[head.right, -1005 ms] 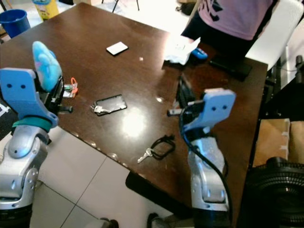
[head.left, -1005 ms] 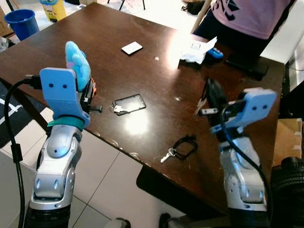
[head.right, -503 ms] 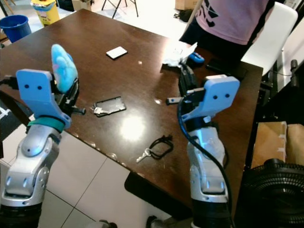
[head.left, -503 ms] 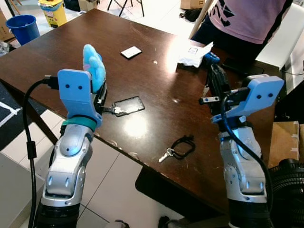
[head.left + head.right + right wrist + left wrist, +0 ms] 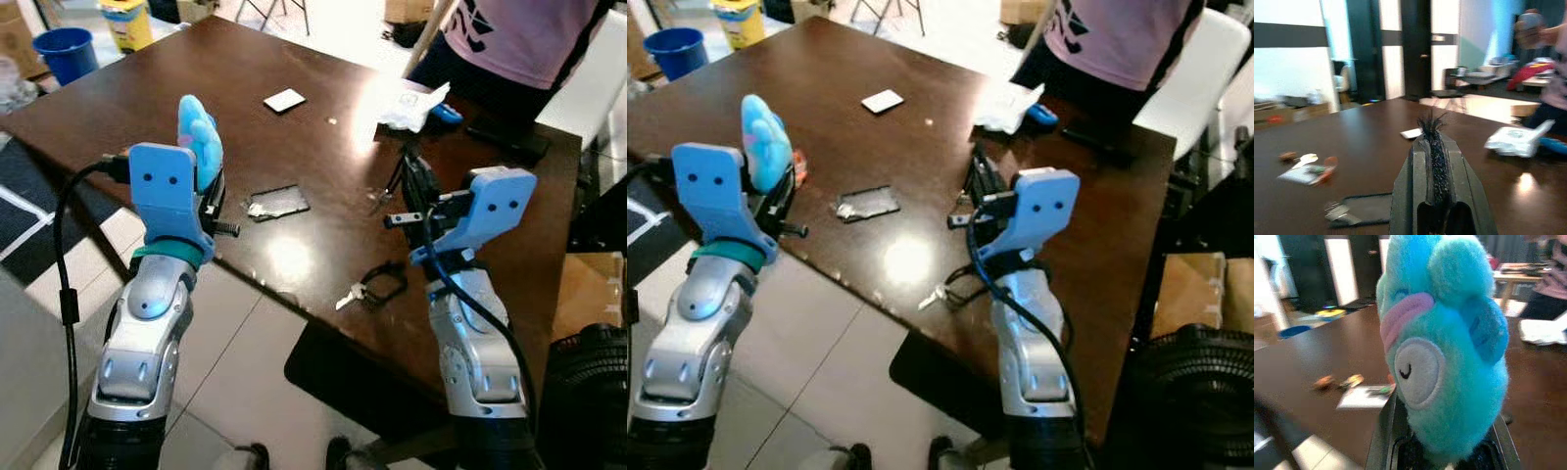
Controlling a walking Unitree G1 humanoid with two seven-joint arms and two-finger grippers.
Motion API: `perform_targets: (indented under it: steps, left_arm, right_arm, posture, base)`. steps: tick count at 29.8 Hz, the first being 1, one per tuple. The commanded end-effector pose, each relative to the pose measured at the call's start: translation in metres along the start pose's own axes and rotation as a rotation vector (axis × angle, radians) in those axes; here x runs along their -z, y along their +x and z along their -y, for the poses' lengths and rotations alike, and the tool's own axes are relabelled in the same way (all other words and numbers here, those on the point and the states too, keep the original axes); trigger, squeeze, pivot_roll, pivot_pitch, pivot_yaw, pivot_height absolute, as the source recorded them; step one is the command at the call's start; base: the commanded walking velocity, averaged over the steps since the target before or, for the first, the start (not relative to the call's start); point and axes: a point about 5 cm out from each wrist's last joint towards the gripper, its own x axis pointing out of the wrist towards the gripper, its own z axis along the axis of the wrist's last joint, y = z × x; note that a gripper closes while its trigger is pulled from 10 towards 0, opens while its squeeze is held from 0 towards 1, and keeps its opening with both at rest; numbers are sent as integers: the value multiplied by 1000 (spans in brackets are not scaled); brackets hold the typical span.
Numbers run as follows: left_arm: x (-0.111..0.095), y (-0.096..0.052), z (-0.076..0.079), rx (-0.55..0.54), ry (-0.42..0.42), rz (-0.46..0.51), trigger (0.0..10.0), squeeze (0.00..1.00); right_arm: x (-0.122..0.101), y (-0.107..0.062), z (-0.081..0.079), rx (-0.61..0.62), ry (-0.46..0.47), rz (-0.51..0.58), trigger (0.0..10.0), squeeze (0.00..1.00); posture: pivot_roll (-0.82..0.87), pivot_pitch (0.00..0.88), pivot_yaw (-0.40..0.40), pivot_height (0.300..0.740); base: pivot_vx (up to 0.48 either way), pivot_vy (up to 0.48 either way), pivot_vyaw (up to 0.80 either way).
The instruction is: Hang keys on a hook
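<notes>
My left gripper [image 5: 208, 181] is raised over the table's near edge, shut on a blue plush toy [image 5: 199, 127] with a pink mouth [image 5: 1400, 316]. My right gripper [image 5: 407, 168] is held above the table's middle, its jaws together with frayed black strands [image 5: 1430, 122] pinched between them. A thin black cord with a silvery bit [image 5: 380, 198] seems to hang from it. A key on a black loop [image 5: 377, 287] lies near the table edge by my right arm. Another key lies against a flat black holder [image 5: 277, 203].
The dark brown table [image 5: 196, 69] also bears a white card [image 5: 284, 99] and a white packet [image 5: 411, 106]. A person in a pink top [image 5: 519, 44] stands at the far side. A blue bucket [image 5: 64, 51] is on the floor at left, and a black round object [image 5: 588, 382] at right.
The camera has shifted. My left arm moved in toward the table with the plush toy. My right gripper now sits closer to the table's middle.
</notes>
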Motion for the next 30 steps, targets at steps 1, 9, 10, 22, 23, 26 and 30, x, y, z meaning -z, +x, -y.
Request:
perform_targets:
  steps: [1,9,10,22,23,26,30]
  left_arm:
    - [2,-1,-2,-11,12,-5,10000,0]
    - [3,-1,-2,-16,13,-7,10000,0]
    - [3,-1,-2,-16,13,-7,10000,0]
    - [5,0,-5,-30,21,-12,10000,0]
    - [5,0,-5,-30,21,-12,10000,0]
    - [4,0,-4,-30,27,-20,10000,0]
    - [3,-1,-3,-25,26,-23,10000,0]
  right_arm:
    - [5,-1,-1,1,1,-21,10000,0]
    - [6,0,-4,-9,-16,-36,10000,0]
    - [6,0,-4,-9,-16,-36,10000,0]
    - [8,5,-5,-29,-58,-30,10000,0]
    - [8,5,-5,-29,-58,-30,10000,0]
    - [8,6,-5,-39,-36,-35,10000,0]
    - [8,6,-6,-41,-33,-35,10000,0]
  posture:
    - [69,17,46,740]
    - [69,17,46,740]
    - [69,17,46,740]
    - [81,11,38,740]
    - [81,11,38,740]
    - [83,10,38,740]
    - [86,14,37,740]
  base:
    - [-420,0,0]
    - [-421,0,0]
    - [-424,0,0]
    - [-339,0,0]
    - [0,0,0]
    - [0,0,790]
    - [0,0,791]
